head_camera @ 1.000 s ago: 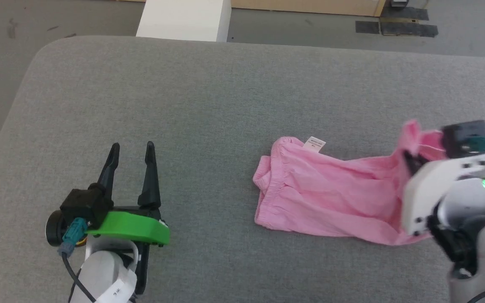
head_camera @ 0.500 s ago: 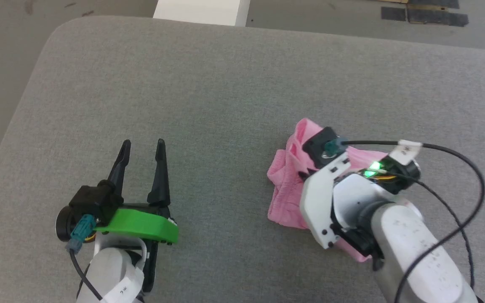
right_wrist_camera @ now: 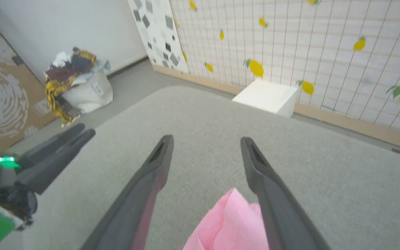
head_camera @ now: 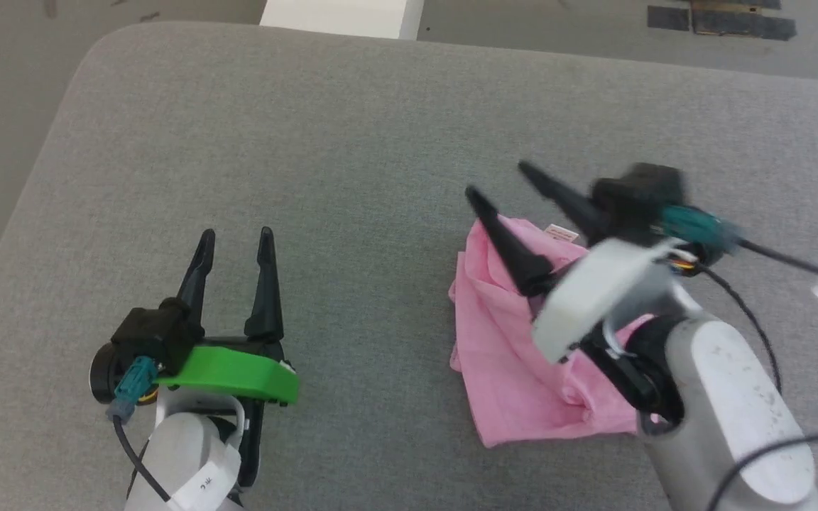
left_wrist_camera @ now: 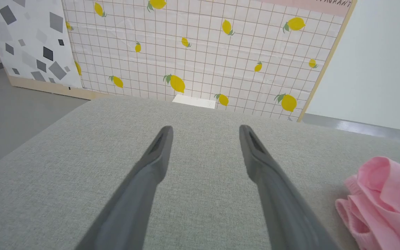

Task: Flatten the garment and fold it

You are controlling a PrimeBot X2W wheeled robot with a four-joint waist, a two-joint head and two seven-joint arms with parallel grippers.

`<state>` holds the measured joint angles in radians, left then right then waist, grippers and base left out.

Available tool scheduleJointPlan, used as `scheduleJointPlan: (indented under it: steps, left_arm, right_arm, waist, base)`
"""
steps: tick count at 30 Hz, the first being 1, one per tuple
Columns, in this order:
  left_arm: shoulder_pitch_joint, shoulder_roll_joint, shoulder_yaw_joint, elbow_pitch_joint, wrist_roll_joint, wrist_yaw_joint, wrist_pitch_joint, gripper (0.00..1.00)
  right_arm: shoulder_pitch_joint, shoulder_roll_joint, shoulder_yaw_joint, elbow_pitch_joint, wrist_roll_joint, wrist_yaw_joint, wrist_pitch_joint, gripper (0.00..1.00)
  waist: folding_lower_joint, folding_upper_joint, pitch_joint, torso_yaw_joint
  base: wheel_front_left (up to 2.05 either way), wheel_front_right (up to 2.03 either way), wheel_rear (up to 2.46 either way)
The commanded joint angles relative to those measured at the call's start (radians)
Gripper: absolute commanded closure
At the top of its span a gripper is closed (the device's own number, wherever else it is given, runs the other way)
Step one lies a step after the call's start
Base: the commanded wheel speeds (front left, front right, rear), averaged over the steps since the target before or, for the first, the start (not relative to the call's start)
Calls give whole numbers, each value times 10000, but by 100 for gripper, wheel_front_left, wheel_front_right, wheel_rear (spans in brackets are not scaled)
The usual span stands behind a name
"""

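Note:
The garment [head_camera: 515, 355], pink wrinkly shorts, lies doubled over on itself on the grey cushion [head_camera: 352, 142], a small white label [head_camera: 560, 233] showing at its far edge. My right gripper [head_camera: 495, 180] hangs just above its far left corner, open, nothing between the fingers; in the right wrist view the pink cloth [right_wrist_camera: 231, 222] lies below and between those fingers [right_wrist_camera: 151, 180]. My left gripper [head_camera: 235, 238] rests open at the lower left, well left of the garment. In the left wrist view it [left_wrist_camera: 205, 128] stands open and the pink cloth [left_wrist_camera: 384, 198] lies at the right edge.
A white box [head_camera: 341, 18] stands on the floor beyond the cushion's far edge. The cushion's rounded left corner [head_camera: 89, 57] drops to grey floor. A lemon-patterned wall panel [left_wrist_camera: 200, 48] stands behind, and a bag of clothes [right_wrist_camera: 78, 83] sits on the floor to the left.
My right gripper carried the garment's right end over to the left, laying it doubled, then opened and let go. The head camera shifted slightly. The left arm stayed put.

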<state>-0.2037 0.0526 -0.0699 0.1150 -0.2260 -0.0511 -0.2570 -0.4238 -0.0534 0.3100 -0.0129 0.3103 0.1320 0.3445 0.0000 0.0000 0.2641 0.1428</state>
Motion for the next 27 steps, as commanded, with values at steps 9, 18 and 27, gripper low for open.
scheduleJointPlan:
  steps: [9,18,27]
  left_arm:
    - [156,-24,243,-89,185,-62,-47,0]
    - [189,-24,254,-115,254,-120,-47,0]
    - [134,-24,98,-77,183,-130,-47,0]
  right_arm:
    - [2277,29,-2225,-903,-564,-13,-3242,0]
    - [3461,30,-3415,-170,554,-13,-1979,0]
    - [3333,31,-3292,686,2431,-13,1105,0]
  waist:
    - [0,0,-368,-649]
    - [0,0,-394,-852]
    - [0,0,-214,-659]
  base:
    - [0,0,0]
    - [0,0,0]
    - [0,0,0]
